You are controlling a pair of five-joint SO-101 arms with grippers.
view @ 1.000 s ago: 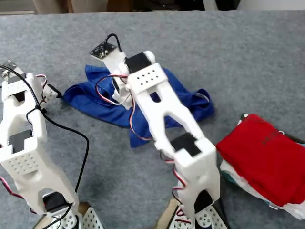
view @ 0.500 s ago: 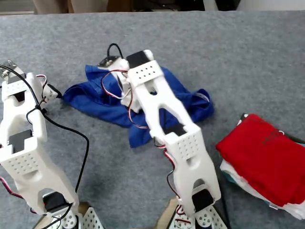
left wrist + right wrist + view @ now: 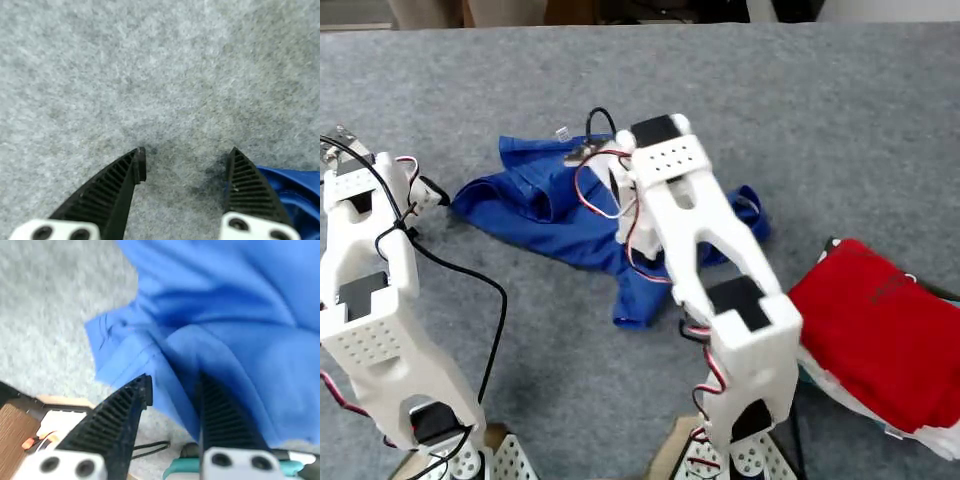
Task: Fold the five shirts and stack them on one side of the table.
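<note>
A crumpled blue shirt (image 3: 535, 205) lies spread on the grey table (image 3: 820, 110) near its middle. My right gripper (image 3: 172, 387) is part open around a fold of the blue shirt (image 3: 225, 315), with cloth between its black fingers; from above, this right gripper (image 3: 625, 195) sits over the shirt's middle, mostly under its own arm. My left gripper (image 3: 187, 162) is open, low over bare table, with one fingertip beside the blue shirt's corner (image 3: 300, 195). In the high view the left gripper (image 3: 438, 193) is at the shirt's left tip.
A stack of folded shirts with a red one on top (image 3: 875, 335) sits at the table's right edge. Wires (image 3: 470, 270) trail from the left arm across the front of the table. Grey table stretches behind the shirt.
The right arm has swung to the right and dragged the blue shirt's middle and lower flap that way. The left arm has stayed put.
</note>
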